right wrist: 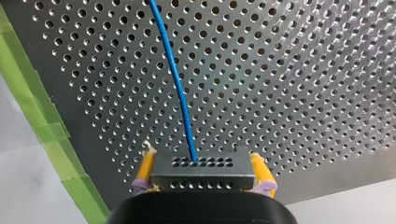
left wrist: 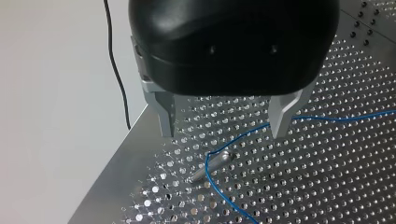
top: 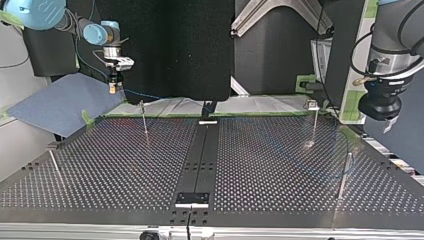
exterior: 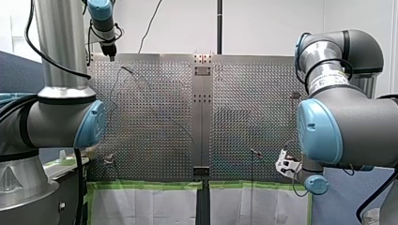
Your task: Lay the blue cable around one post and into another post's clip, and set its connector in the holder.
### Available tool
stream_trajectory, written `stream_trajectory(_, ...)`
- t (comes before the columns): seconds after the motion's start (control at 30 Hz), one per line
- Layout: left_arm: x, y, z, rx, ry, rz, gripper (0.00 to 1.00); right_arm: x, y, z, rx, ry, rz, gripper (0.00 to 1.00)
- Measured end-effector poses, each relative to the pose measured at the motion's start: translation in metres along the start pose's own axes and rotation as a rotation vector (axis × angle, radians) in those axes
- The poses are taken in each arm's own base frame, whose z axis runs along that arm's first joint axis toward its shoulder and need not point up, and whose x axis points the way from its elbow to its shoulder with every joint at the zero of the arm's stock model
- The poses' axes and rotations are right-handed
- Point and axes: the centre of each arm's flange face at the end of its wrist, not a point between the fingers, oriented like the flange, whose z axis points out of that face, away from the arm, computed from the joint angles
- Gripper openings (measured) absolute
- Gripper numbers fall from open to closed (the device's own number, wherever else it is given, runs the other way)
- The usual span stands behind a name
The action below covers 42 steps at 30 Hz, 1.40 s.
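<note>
In the right wrist view my right gripper (right wrist: 201,161) has its yellow pads shut on a grey perforated connector block (right wrist: 203,173). The blue cable (right wrist: 180,84) runs from the block out over the perforated table. In the top view this gripper (top: 114,89) hangs beyond the table's far left corner. My left gripper (left wrist: 224,133) is open, its metal fingers (left wrist: 166,114) apart and empty. It hovers above a thin metal post (left wrist: 215,162). The blue cable (left wrist: 243,135) bends around that post. In the top view my left gripper (top: 387,122) hangs over the right edge.
Thin posts stand on the table: one at the far left (top: 144,120), one with a clip at the far right (top: 314,117), one near the right edge (top: 345,172), one at the left edge (top: 54,162). A dark centre strip (top: 200,155) splits the plate; green tape (exterior: 145,185) lines one edge.
</note>
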Motion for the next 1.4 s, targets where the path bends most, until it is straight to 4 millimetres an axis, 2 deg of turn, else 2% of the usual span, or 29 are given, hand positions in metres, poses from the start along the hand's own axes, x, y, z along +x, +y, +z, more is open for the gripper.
stream_trajectory(0.9,-0.001,-0.001,0.001,0.007,-0.009,-0.001,0.99,-0.001,-0.002,0.0,0.002,-0.002,0.0,0.0)
stream_trajectory(1.4,-0.014,-0.02,-0.012,0.169,-0.098,-0.023,0.99,-0.002,-0.003,0.0,0.004,-0.007,0.0,0.0)
